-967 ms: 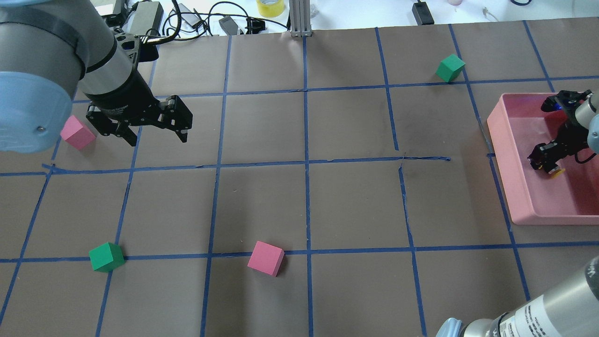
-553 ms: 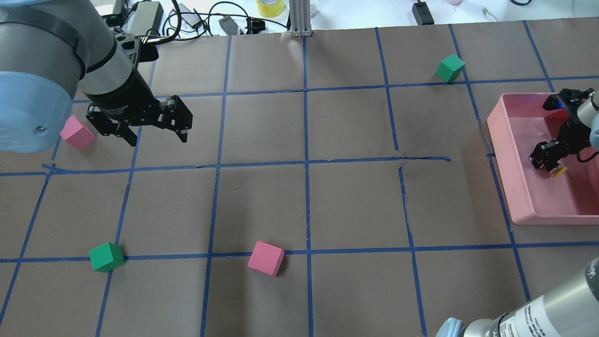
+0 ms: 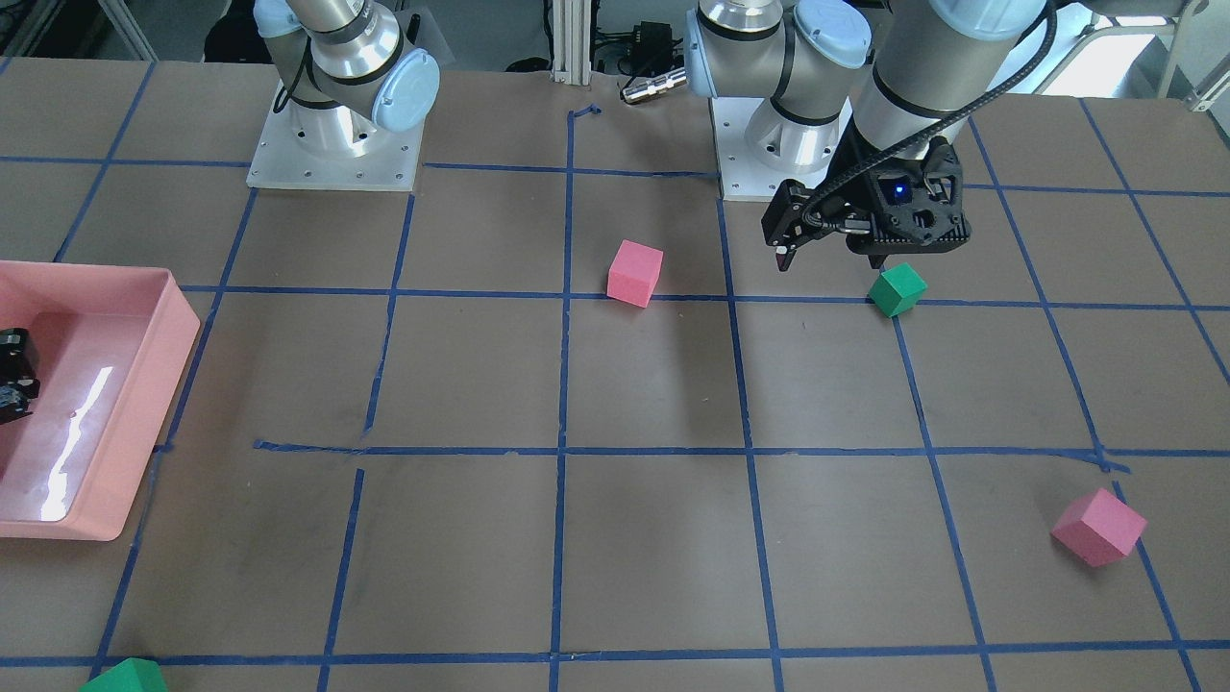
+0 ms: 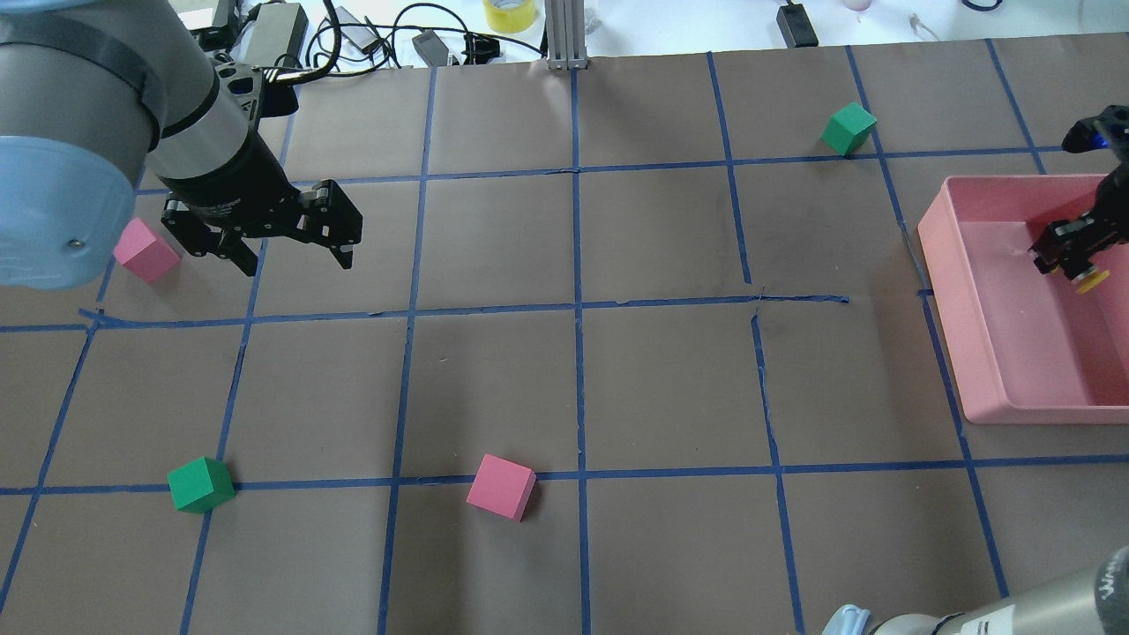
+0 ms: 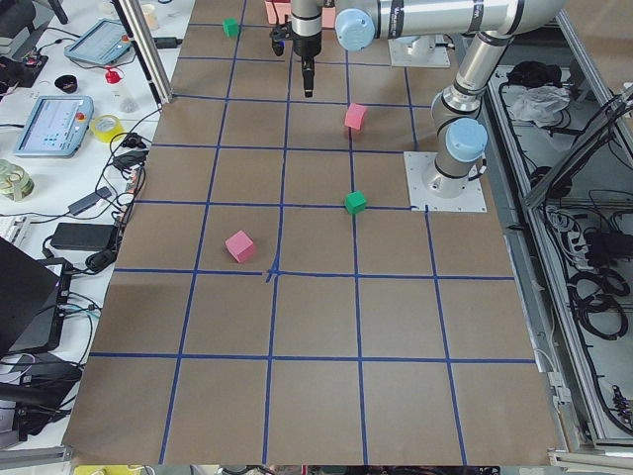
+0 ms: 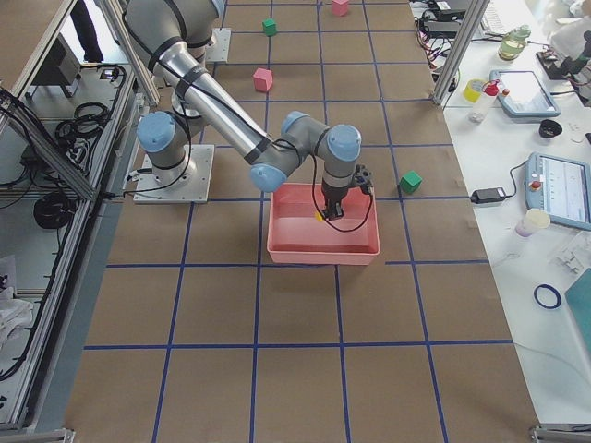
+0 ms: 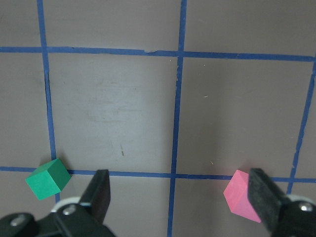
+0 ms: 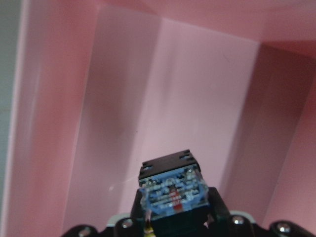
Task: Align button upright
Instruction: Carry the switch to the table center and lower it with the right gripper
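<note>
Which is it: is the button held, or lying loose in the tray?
Held. The right gripper has its jaws shut on the button, over the tray; whether it touches the floor, cannot tell.

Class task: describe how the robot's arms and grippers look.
The left arm and right arm are silver-grey tubes with pale blue joint caps. The left gripper and right gripper are black, two-fingered. A black cable runs along the left arm; a blue light glows at its wrist.
</note>
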Controlling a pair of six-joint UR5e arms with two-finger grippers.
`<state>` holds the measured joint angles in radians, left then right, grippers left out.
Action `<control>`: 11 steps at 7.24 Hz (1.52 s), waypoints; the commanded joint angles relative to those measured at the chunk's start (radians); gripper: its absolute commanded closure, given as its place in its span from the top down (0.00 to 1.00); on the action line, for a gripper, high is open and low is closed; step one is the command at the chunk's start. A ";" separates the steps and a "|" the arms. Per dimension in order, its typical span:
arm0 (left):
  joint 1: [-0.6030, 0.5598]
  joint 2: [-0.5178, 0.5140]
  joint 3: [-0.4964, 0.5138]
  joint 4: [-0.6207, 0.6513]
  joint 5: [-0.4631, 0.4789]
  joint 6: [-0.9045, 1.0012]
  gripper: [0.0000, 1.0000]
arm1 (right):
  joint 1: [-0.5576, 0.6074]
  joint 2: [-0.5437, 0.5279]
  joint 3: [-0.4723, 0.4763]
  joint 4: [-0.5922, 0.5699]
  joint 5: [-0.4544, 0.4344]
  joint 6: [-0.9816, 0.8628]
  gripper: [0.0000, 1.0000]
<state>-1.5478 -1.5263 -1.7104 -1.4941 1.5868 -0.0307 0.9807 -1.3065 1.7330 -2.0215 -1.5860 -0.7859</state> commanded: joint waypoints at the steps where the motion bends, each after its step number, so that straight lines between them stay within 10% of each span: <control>1: 0.000 0.000 -0.002 0.000 -0.001 0.000 1.00 | 0.134 -0.020 -0.194 0.243 0.004 0.186 0.00; 5: 0.002 0.001 0.000 0.000 0.001 0.000 1.00 | 0.569 -0.001 -0.193 0.219 0.011 0.760 0.00; 11: 0.018 0.003 0.002 0.000 0.001 0.000 1.00 | 0.952 0.271 -0.150 -0.181 0.072 1.359 0.00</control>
<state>-1.5299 -1.5234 -1.7088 -1.4929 1.5865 -0.0307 1.8837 -1.0792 1.5793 -2.1520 -1.5061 0.5235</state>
